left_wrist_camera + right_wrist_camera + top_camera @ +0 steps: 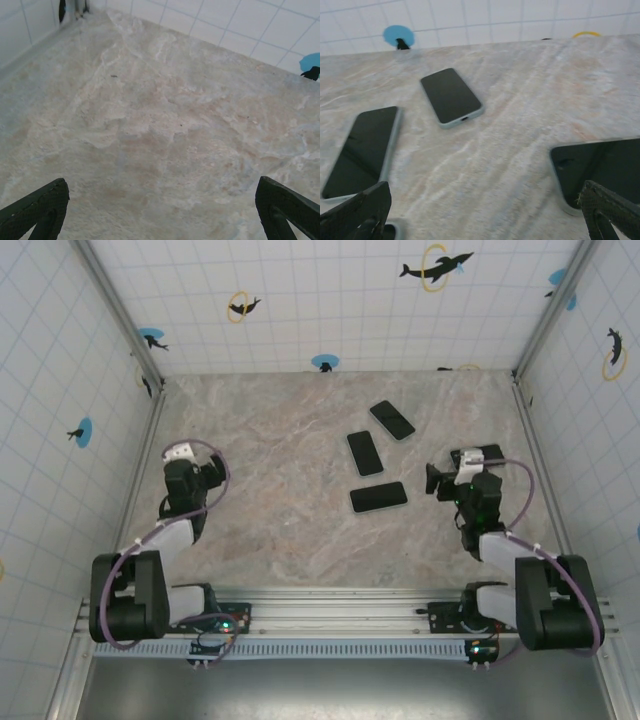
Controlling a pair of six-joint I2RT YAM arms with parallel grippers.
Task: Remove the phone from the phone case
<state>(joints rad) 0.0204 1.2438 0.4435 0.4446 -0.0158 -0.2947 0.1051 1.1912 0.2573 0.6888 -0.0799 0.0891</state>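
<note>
I had both arms folded low near the front edge of the marbled beige tabletop point(270, 440). The left gripper point(160, 212) hung spread wide over bare stone by the left edge. The right gripper point(485, 210), equally spread, faced four flat black-screened phones point(365, 453) lying apart, right of centre, seemingly all in pale blue cases.

Marbled tabletop point(280, 460) enclosed by white tiled walls point(330, 290) bearing dolphin stickers point(435, 267).
</note>
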